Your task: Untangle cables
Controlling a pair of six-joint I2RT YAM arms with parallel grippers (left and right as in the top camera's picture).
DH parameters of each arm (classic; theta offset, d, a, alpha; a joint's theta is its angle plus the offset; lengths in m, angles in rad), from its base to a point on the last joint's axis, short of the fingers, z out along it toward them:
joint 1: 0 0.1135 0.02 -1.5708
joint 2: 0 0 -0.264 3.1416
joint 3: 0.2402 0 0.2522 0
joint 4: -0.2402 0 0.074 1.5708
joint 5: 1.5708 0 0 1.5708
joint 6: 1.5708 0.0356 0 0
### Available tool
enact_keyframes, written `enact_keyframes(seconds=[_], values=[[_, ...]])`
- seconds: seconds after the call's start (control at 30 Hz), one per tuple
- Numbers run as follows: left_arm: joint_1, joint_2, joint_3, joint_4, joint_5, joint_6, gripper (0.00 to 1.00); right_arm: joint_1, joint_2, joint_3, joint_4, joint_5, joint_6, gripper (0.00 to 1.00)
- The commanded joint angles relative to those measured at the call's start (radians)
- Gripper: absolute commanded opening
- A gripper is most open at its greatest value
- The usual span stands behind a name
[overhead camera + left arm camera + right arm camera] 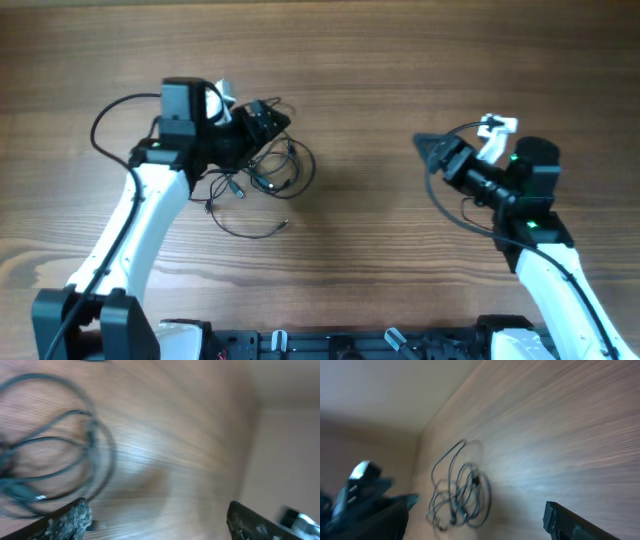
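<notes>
You've got 2 tools, 1 tangle | cables (262, 178): thin black cords in overlapping round loops, small plug ends, cord count unreadable, 10 o'clock on the wood-grain tabletop (380, 70) | left tool (262, 122): spread wide, empty, at tangle's 12 o'clock edge | right tool (432, 152): released, empty, 3 o'clock, well apart.

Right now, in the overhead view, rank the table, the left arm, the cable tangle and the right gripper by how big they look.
Largest to smallest:
table
left arm
cable tangle
right gripper (about level with the tangle)
The gripper may be nearer the camera than the cables, yet it looks only about as big.
</notes>
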Motion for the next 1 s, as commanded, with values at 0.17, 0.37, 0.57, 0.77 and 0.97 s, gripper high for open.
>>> enact_keyframes(seconds=[0.17, 0.37, 0.57, 0.77, 0.97], values=[[-0.054, 0.010, 0.007, -0.017, -0.487, 0.377, 0.66, 0.137, 0.057, -0.007, 0.004, 0.127, -0.016, 0.90], [-0.054, 0.056, 0.007, -0.018, -0.484, 0.691, 0.47, 0.142, 0.110, -0.007, 0.008, 0.138, -0.013, 0.90], [-0.054, 0.109, 0.007, -0.033, -0.485, 0.768, 0.42, 0.142, 0.119, -0.007, 0.011, 0.146, -0.011, 0.90], [-0.053, 0.134, 0.006, -0.124, -0.489, 0.768, 0.36, 0.142, 0.119, -0.007, 0.012, 0.174, -0.011, 0.90], [-0.053, 0.136, 0.006, -0.120, -0.500, 0.768, 0.27, 0.142, 0.119, -0.007, 0.011, 0.175, -0.011, 0.90]])
